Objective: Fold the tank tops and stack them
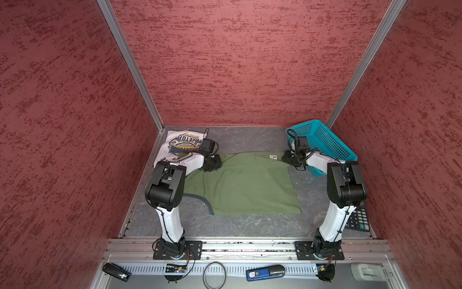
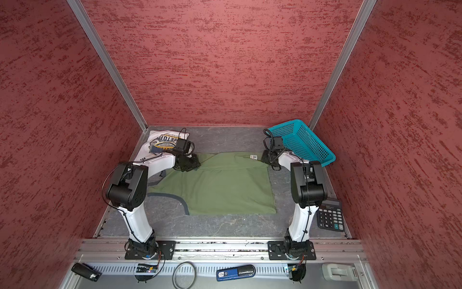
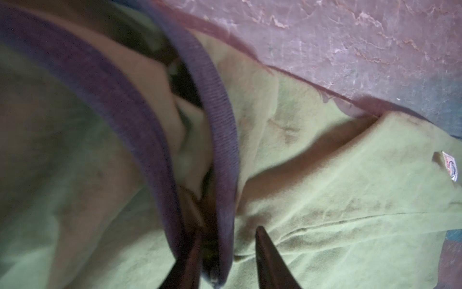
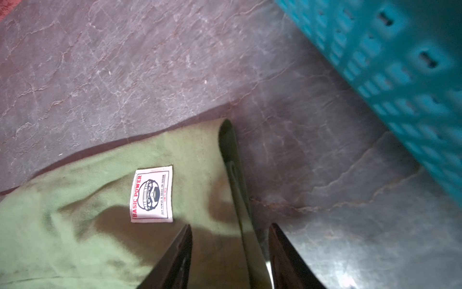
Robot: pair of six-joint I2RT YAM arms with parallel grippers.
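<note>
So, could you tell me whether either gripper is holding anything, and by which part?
Nothing looks clamped. The left gripper, open, straddles the green top at its dark trim; the right gripper, open, straddles its edge by the label.

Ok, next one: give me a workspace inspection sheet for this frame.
Surface: grey marbled mat, flat.
Job's things: olive tank top spread mid-mat; white tank top in the far left corner, print up.
Clutter: teal basket tilted by the right wall; calculator at the near right edge.
Grippers: left gripper open around the olive top's dark trim; right gripper open astride its corner.
Cables: black cable looped at each wrist.
Surroundings: red textured walls; metal rail in front.
</note>
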